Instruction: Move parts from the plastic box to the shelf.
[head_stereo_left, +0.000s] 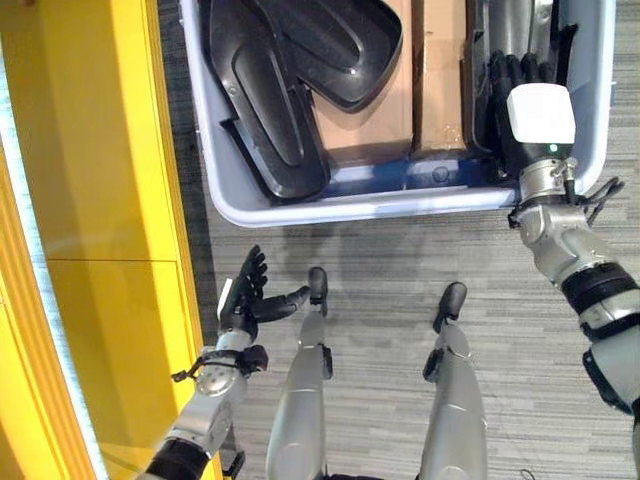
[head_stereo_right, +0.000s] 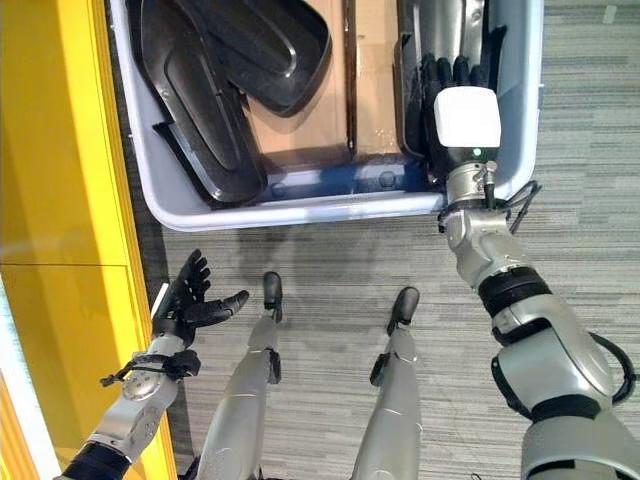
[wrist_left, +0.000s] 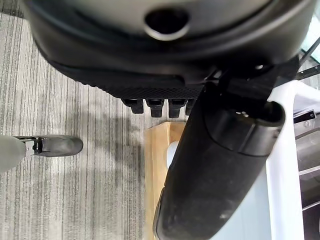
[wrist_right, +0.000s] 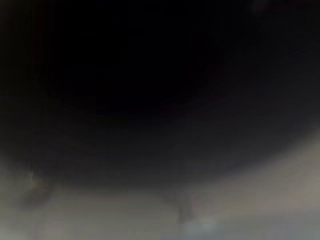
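Note:
The grey-blue plastic box lies on the floor ahead, holding brown cardboard. Two large black moulded parts lie overlapping in its left half. Another black part stands along its right wall. My right hand, with a white cover on its back, reaches down into the box's right end against that part; its grip is hidden among the dark shapes. My left hand hangs low beside the yellow shelf, open and holding nothing.
The yellow shelf runs along the whole left side, close to my left arm. Grey striped carpet lies between the box and me. The box's near rim is just below my right wrist.

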